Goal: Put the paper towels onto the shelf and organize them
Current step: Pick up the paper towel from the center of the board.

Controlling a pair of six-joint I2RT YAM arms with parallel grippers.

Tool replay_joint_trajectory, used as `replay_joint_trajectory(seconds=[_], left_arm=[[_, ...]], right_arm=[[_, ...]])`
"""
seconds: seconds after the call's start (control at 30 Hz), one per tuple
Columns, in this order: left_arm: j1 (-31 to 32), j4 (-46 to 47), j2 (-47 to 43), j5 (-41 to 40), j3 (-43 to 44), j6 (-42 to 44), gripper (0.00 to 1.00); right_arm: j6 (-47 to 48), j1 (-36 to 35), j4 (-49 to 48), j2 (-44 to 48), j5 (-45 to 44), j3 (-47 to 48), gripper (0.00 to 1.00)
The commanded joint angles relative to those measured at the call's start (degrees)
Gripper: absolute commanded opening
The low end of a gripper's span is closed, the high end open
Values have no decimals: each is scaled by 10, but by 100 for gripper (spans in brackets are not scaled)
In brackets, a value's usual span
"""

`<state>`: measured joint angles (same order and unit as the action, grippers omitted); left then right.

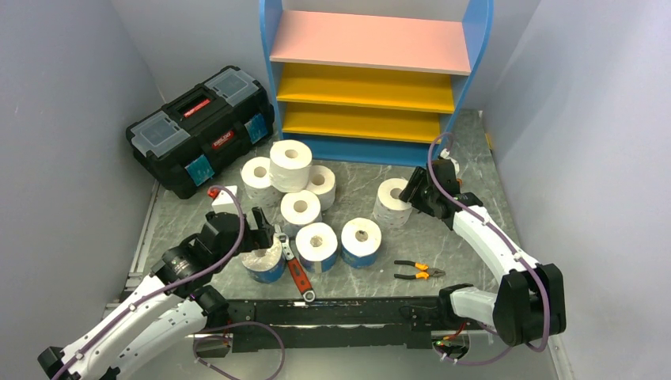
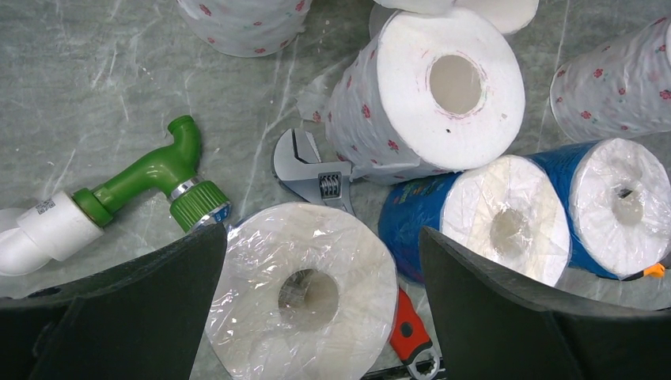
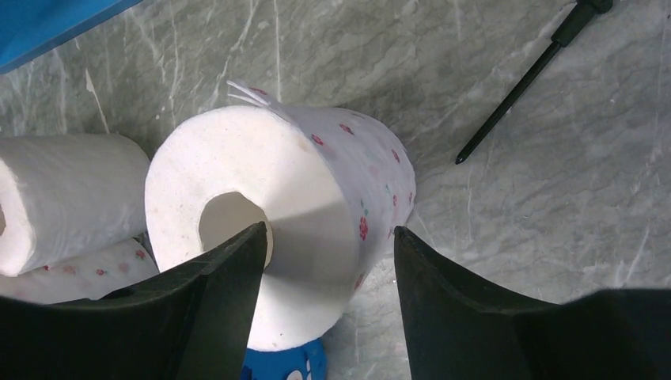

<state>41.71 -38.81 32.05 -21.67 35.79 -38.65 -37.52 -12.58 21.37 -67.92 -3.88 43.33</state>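
All eight paper towels [image 1: 316, 241] are seen on the desk [image 1: 467, 150], mid-frame; none is seen on the shelf [image 1: 372, 39], top centre. The left hand [image 2: 320, 237] is held spread over a wrapped roll [image 2: 305, 293]. The right hand [image 3: 331, 231] is set astride a pink-dotted roll [image 3: 316, 158]; whether it is pinched cannot be told.

Left arm [image 1: 130, 313], white shells, black joints, purple cable: stretched forward and inward from the near left corner, wrist low.
Left gripper [image 2: 320, 237], black, two-fingered: pointing forward and inward, jaws spread wide.
Right arm [image 1: 490, 237], same build: elbow folded at the near right, forearm angled up and inward.
Right gripper [image 3: 330, 233], black, two-fingered: tilted downward, jaws partly apart.
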Motion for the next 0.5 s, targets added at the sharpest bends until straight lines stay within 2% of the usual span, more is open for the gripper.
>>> replay_joint_trajectory(seconds=[0.0,0.47], left_arm=[[2,17,4,5,4,-6,98],[2,18,3,6,3,-8,98]], right_arm=[[4,1,-15,2,3,-5,61],[17,-3,-4,14,-3,-3,45]])
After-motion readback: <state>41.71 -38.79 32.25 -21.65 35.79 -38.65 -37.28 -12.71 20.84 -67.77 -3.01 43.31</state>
